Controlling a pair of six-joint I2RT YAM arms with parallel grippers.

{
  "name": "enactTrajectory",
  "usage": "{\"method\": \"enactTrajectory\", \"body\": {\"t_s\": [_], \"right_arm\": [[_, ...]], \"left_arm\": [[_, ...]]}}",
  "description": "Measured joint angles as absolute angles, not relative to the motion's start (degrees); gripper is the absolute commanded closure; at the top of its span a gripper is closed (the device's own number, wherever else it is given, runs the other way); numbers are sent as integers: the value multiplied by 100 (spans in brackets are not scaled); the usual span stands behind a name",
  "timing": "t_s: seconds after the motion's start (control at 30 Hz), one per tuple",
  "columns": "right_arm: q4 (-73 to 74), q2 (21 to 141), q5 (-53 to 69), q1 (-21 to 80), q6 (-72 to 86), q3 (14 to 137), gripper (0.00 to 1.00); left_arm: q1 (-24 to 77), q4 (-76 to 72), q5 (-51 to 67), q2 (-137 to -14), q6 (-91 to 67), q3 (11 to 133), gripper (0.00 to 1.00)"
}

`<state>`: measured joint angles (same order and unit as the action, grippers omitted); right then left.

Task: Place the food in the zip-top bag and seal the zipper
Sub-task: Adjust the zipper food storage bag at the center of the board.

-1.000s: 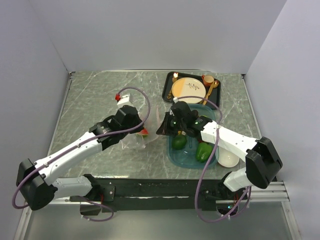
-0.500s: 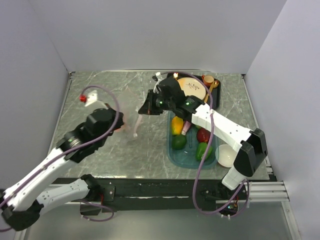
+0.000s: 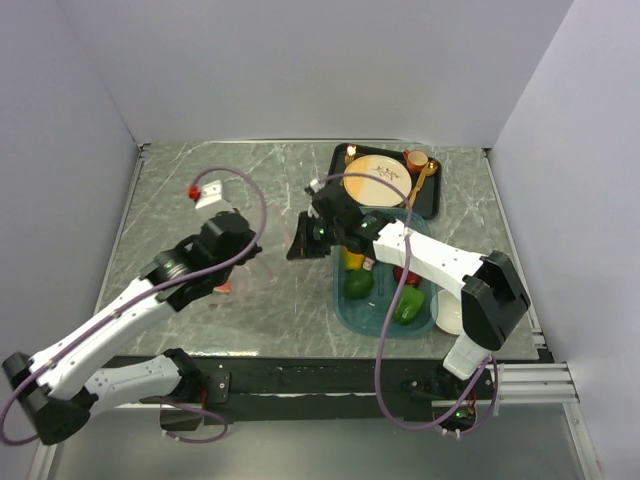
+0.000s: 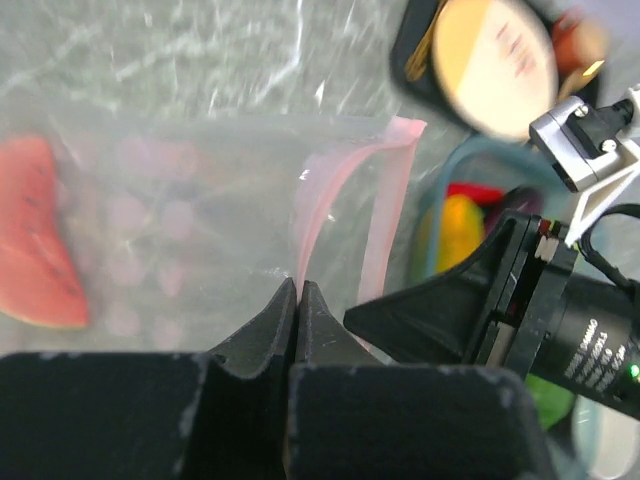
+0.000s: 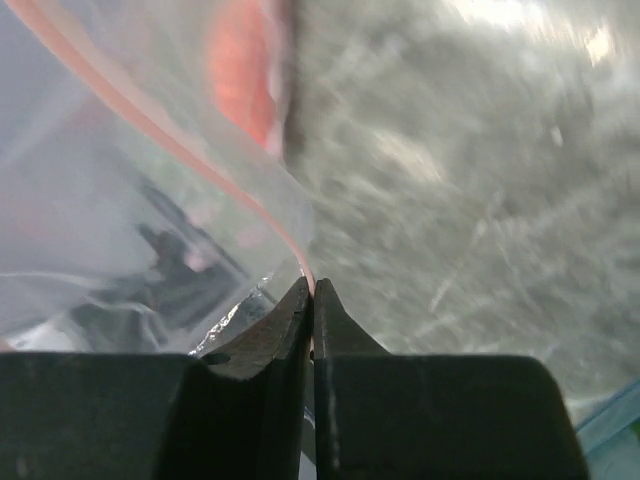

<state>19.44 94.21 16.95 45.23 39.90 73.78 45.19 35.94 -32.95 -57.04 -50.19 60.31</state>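
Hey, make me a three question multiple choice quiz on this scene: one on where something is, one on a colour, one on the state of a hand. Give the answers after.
1. Where is the watermelon slice?
A: in the teal tray
B: on the tan plate
C: inside the zip-top bag

2. What colour is the zipper along the bag's mouth?
A: pale pink
B: blue
C: black

3. How is the left hand?
A: wide open over the plate
B: shut on the bag at its zipper
C: holding a green pepper

Answers:
1 C, the slice shows through the clear plastic in the left wrist view.
2 A, the strip reads pale pink against the plastic.
3 B, its fingertips meet, with the pink strip running in between them.
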Motion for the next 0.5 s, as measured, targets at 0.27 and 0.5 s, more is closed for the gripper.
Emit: {"method": "enactTrajectory", "body": {"t_s": [0.27,0.5], "right_arm": [[1782,9297,1295,4523,4342,6357,55],[1671,7881,644,4410,4512,5535,37]], "left_arm": [[4519,3371,-2930,-6479,-5011,5789,99],[4519,3022,-2751,-6777,-5024,5616,99]]}}
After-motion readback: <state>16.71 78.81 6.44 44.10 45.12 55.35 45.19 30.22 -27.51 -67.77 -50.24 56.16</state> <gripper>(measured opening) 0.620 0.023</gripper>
